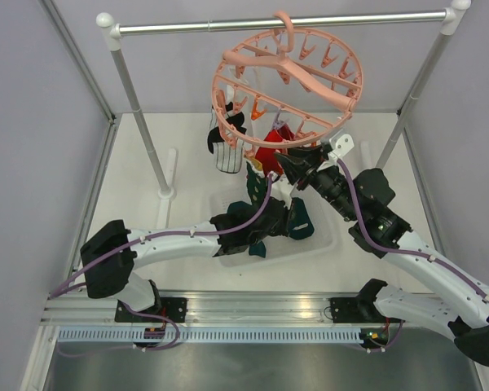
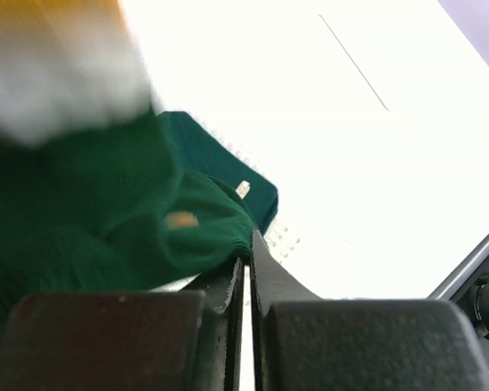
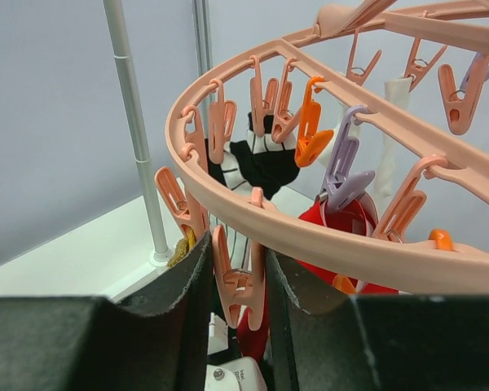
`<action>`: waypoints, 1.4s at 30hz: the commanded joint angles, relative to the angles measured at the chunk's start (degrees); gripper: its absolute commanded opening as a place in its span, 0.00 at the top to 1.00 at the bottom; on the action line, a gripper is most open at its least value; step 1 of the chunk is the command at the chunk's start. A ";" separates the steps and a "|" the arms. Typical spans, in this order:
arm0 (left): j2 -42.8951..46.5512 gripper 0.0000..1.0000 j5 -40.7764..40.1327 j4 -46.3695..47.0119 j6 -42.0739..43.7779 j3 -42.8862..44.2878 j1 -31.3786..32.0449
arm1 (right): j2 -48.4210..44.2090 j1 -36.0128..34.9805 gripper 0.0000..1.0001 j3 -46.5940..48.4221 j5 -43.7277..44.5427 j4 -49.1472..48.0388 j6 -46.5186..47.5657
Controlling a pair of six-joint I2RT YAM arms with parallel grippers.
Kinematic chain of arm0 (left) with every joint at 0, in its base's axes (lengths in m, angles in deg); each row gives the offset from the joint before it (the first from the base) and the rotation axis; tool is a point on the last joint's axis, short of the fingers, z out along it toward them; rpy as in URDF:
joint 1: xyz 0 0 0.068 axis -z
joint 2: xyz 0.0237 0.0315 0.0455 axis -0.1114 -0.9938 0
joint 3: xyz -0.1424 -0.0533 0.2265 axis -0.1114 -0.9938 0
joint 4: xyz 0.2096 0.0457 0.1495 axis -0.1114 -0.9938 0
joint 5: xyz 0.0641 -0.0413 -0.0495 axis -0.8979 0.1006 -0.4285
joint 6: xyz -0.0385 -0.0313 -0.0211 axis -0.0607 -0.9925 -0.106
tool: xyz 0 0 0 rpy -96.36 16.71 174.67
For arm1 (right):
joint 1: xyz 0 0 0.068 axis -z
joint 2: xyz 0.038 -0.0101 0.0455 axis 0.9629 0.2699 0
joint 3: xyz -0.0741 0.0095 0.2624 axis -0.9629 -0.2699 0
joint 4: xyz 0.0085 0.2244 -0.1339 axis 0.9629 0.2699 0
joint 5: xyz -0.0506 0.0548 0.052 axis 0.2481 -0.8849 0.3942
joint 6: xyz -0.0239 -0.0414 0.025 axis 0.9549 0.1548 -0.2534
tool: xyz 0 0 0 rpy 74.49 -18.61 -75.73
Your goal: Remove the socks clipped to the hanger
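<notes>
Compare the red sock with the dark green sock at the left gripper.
Red sock hangs clipped on the hanger; dark green sock is held in the left gripper. Red sock sits high by the right gripper; dark green sock low, at the shut left gripper. Both soft fabric.

hanger clips (image 3: 222, 122) crowd right gripper (image 3: 238, 265), open table (image 3: 73, 261) leftward

L pincer (image 2: 248, 248) shut, R (image 3: 238, 254) prob. ajar

Salmon-pink hanger (image 3: 310, 238), dark green sock (image 2: 81, 228), red sock (image 1: 269, 156) — white sock (image 1: 226, 156), black stripes.
</notes>
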 commanded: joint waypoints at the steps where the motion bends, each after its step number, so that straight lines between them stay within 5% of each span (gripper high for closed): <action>1: 2.83 0.98 -1.13 0.47 -1.20 1.32 0.63 | -0.58 -0.07 0.87 1.77 1.95 -3.40 -1.00; 15: 2.67 0.96 -3.77 0.20 -1.81 -0.53 0.63 | -0.49 0.02 0.88 1.77 2.30 -3.14 -1.36; 17: 1.88 0.88 -3.94 0.03 -2.25 -0.44 0.63 | -0.49 -0.07 0.88 1.95 2.21 -3.05 -1.44; 21: 1.17 0.52 -2.01 0.20 -1.81 -0.36 0.63 | -0.58 -0.07 0.88 2.39 2.30 -2.52 -1.35; 24: 2.22 0.42 -0.87 1.17 -0.94 -1.67 0.63 | -0.67 -0.07 0.88 2.30 2.39 -2.26 -1.27; 37: 13.28 0.39 16.61 6.88 4.87 -11.15 0.72 | -0.75 -0.07 0.88 3.00 3.00 -0.94 -0.83; 42: 23.03 0.39 15.84 8.11 3.38 -17.31 0.72 | -1.63 -0.07 0.88 3.00 5.19 -0.15 -0.21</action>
